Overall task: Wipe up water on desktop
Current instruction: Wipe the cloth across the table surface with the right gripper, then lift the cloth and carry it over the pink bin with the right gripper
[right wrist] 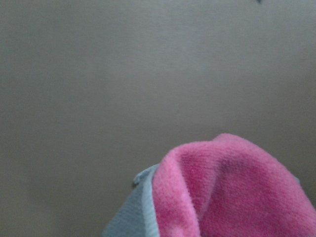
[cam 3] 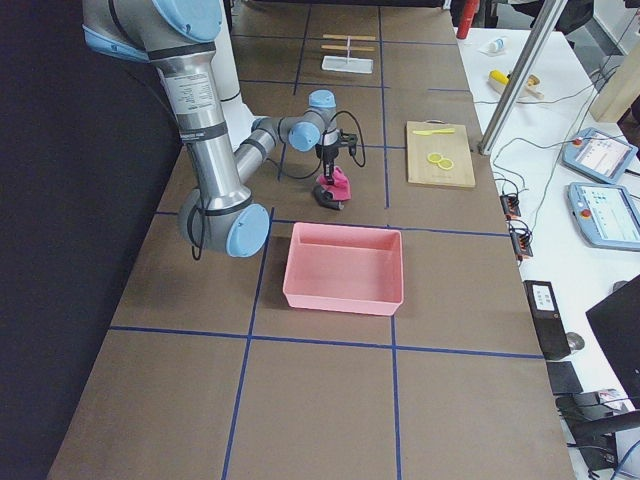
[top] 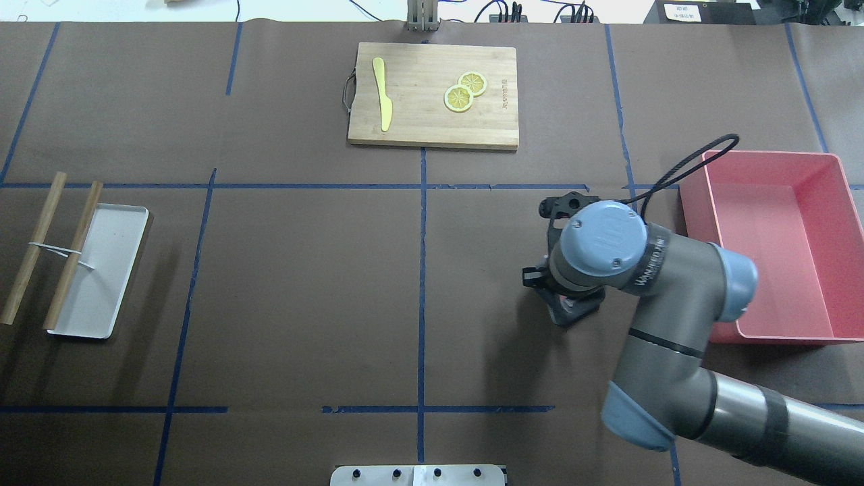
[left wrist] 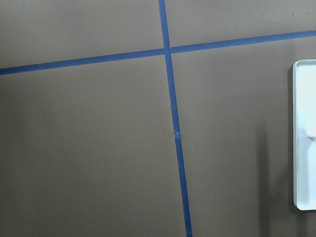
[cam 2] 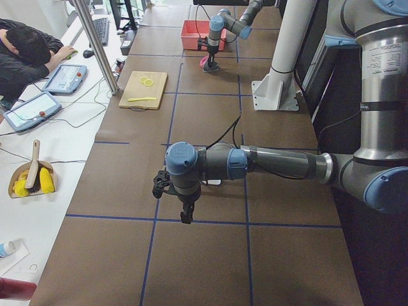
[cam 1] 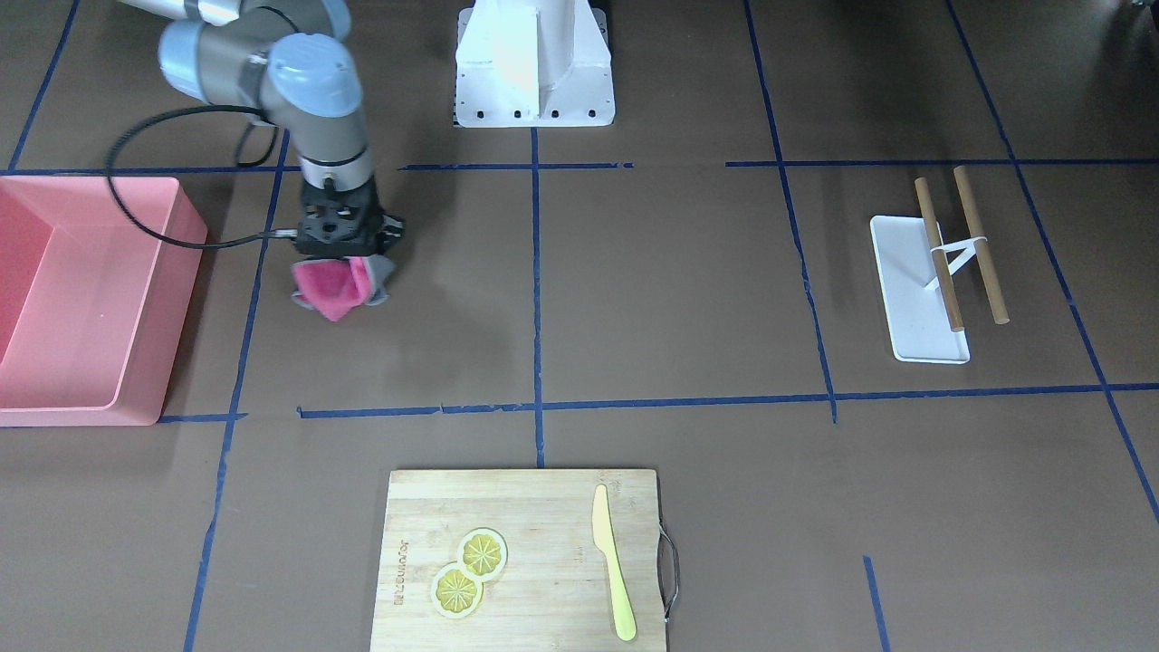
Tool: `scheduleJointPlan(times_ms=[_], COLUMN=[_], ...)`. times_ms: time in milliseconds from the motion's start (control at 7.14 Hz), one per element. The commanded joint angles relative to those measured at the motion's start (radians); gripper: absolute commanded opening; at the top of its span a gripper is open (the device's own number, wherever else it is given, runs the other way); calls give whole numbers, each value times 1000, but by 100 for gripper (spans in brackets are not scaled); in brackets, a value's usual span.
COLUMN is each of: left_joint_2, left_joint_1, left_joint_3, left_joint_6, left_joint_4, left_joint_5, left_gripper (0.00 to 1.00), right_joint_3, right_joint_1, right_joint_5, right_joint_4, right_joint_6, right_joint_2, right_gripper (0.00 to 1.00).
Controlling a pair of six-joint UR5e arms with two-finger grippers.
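The desktop (cam 1: 688, 290) is a matte brown surface with a grid of dark-blue tape lines. I cannot make out any water on it. My right gripper (cam 1: 342, 272) points down and is shut on a pink and grey cloth (cam 1: 333, 288), which hangs bunched at the desktop next to the pink bin. The cloth fills the lower part of the right wrist view (right wrist: 232, 192) and shows in the exterior right view (cam 3: 337, 185). My left gripper (cam 2: 185, 213) shows only in the exterior left view, well above the desktop. I cannot tell whether it is open or shut.
A pink bin (cam 1: 181, 299) stands beside the cloth. A bamboo cutting board (cam 1: 543, 525) holds two lemon slices (cam 1: 469, 570) and a yellow knife (cam 1: 613, 561). A white tray (cam 1: 905, 272) with two wooden sticks (cam 1: 978, 244) lies on the robot's left. The robot base (cam 1: 534, 63) stands at the back.
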Motion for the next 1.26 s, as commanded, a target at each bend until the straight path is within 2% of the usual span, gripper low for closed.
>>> scheduleJointPlan(times_ms=[0,280,561,841,1121], left_joint_2=[1,1,0,1,-5], left_joint_1=[-1,-1,0,0,0], left_joint_3=[0,-6,1,11,1], left_joint_6=[0,0,-3,-138,-133], left_joint_4=[0,0,0,-2,-2], left_joint_5=[0,0,2,2,-1], left_gripper=[100,100,100,100,100], right_joint_3=[-65,-47,-29,81,224], right_joint_1=[-38,-34,38,156,330], right_joint_5=[-5,-5,34,144,244], right_joint_4=[4,3,-50,-232,-391], right_joint_6=[143,156,128,-30,-236], right_joint_2=[178,209,197,175,109], right_gripper=[0,0,0,0,0])
